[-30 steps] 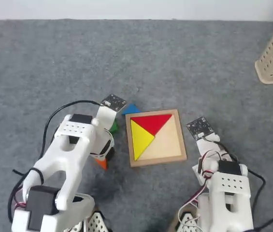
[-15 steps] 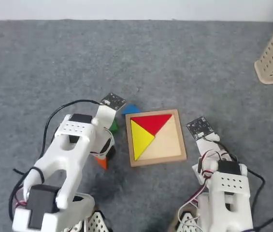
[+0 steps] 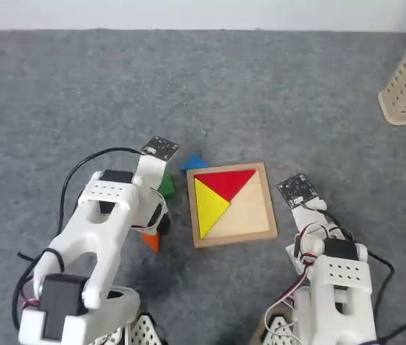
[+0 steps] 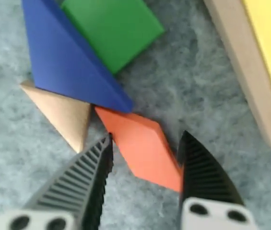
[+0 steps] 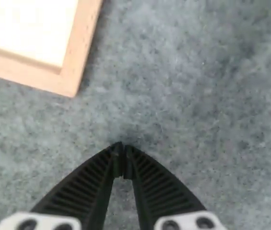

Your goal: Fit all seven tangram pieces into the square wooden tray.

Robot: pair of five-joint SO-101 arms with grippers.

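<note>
Clutter crowds my left gripper, open astride 1 orange piece: 1 tan triangle, 1 blue triangle and 1 green piece ahead. Beside it, the tray holds 2 triangles. My right gripper is closed, empty.

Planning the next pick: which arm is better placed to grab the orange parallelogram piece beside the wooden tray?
Left. The left gripper is open, straddling the orange parallelogram piece. The right gripper is shut over grey carpet, on the other side of the square wooden tray.
</note>
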